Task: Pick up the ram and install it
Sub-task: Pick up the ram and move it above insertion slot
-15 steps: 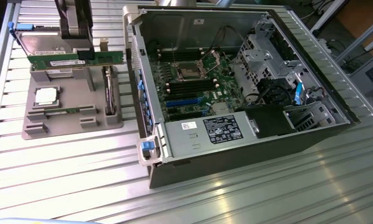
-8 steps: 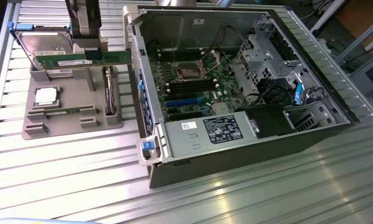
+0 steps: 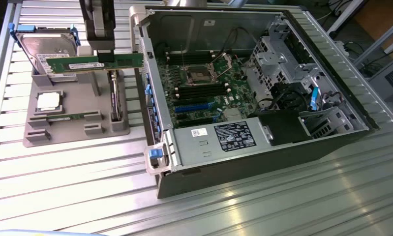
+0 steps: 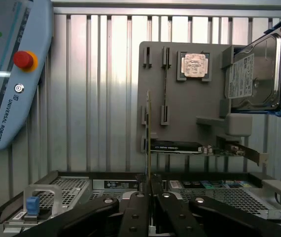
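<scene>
The ram (image 3: pixel 94 64) is a long green stick with a white label, held level above the grey holder (image 3: pixel 75 130) at the exterior view's left. My gripper (image 3: pixel 105 55) comes down from above and is shut on its top edge near the middle of its length. In the wrist view the ram (image 4: pixel 149 133) shows edge-on as a thin line rising from between the black fingers (image 4: pixel 135 212) of my gripper (image 4: pixel 149 197). A second green stick (image 3: pixel 72 118) lies in a slot of the holder.
The open computer case (image 3: pixel 249 142) fills the exterior view's right, its green motherboard (image 3: pixel 206 105) with dark memory slots inside. The holder also carries a silver processor (image 3: pixel 48 101), a hard drive (image 3: pixel 45 46) and an upright expansion card (image 3: pixel 115 96). A teach pendant (image 4: pixel 7 74) lies on the slatted table.
</scene>
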